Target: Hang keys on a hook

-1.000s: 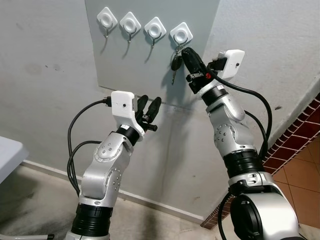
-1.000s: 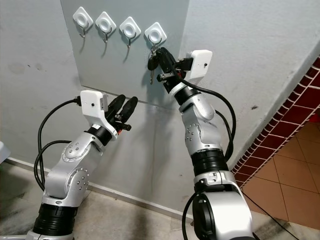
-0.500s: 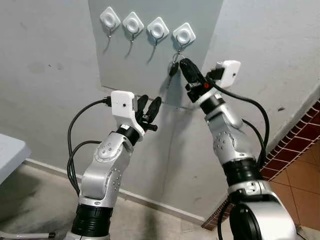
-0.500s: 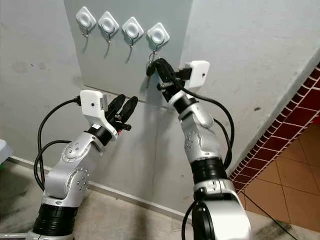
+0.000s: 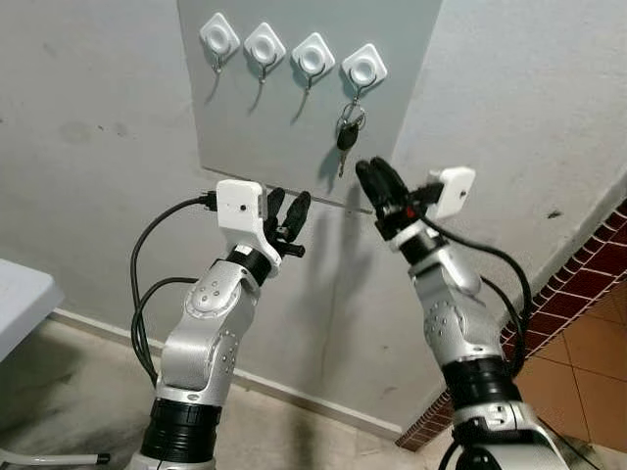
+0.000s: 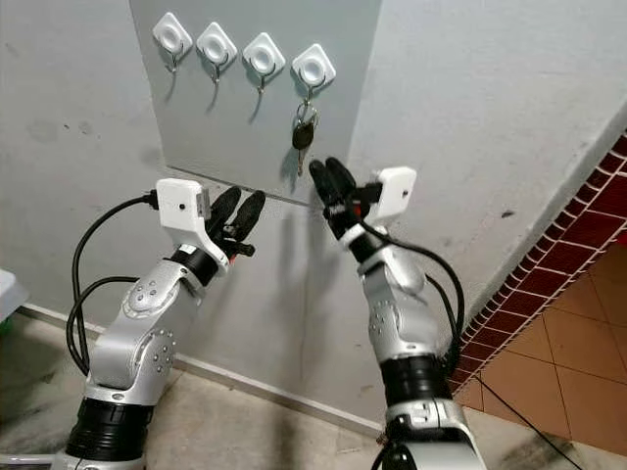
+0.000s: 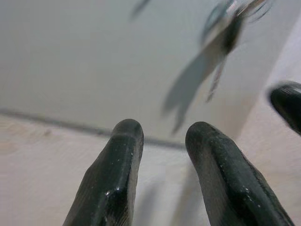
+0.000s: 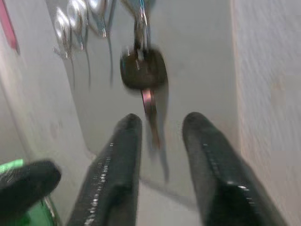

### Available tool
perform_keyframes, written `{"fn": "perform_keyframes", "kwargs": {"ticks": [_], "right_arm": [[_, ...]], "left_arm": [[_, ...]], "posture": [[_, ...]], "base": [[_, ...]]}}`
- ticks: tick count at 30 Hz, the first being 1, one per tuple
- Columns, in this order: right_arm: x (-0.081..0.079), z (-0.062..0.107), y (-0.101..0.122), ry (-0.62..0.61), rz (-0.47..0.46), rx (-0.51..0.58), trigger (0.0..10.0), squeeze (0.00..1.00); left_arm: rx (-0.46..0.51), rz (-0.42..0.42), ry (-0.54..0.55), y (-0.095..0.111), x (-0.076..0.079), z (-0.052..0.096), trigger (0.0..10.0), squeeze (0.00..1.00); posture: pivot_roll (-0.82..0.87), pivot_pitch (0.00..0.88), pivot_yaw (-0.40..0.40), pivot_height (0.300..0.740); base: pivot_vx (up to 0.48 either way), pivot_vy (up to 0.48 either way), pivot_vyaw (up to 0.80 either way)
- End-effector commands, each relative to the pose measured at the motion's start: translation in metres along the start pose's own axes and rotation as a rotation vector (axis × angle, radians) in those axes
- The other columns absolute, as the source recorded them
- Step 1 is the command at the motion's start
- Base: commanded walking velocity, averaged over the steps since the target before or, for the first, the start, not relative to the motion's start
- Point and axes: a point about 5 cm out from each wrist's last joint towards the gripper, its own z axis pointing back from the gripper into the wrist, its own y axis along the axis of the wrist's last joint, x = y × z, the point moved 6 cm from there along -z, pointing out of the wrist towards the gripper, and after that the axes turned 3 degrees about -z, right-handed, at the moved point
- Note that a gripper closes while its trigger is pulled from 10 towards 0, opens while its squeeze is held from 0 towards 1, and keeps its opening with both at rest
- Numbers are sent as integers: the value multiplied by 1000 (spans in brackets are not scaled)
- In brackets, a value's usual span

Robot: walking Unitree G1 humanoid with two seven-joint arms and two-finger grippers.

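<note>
Black-headed keys (image 5: 346, 134) hang on their ring from the rightmost hook (image 5: 362, 68) of four white hooks on the grey wall panel (image 5: 245, 127), free of either gripper. Right gripper (image 5: 377, 186) sits just below and beside the keys, fingers (image 8: 122, 160) parted with nothing between them. Left gripper (image 5: 285, 215) is raised in front of the panel's lower edge, fingers slightly apart, holding nothing.
</note>
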Motion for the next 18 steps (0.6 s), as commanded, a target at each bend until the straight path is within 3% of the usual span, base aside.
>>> {"fn": "perform_keyframes", "kwargs": {"ticks": [1,8,11,13,14,16,18], "right_arm": [[5,9,-4,-26,41,-19,10000,1000],[25,47,-37,-144,36,-102,10000,1000],[36,69,-59,-198,63,-174,10000,1000],[47,94,-84,-257,84,-266,10000,1000],[47,94,-84,-257,84,-266,10000,1000],[58,118,-106,-317,96,-355,10000,1000],[61,127,-114,-338,98,-390,10000,1000]], "left_arm": [[-52,-21,24,-21,-5,4,10000,0],[-102,-60,71,-57,-20,17,10000,0],[-140,-101,99,-80,-27,25,10000,0],[-219,-112,122,-108,-34,35,10000,0],[-219,-112,122,-108,-34,35,10000,0],[-283,-126,131,-132,-38,45,10000,0],[-304,-134,132,-140,-40,49,10000,0]], "posture": [[101,0,-62,736],[89,0,-48,736],[83,0,-41,736],[77,0,-37,736],[77,0,-37,736],[73,0,-33,736],[71,0,-33,736]], "base": [[0,0,0],[0,0,0],[0,0,0],[0,0,0],[0,0,0],[0,0,0],[0,0,0]]}}
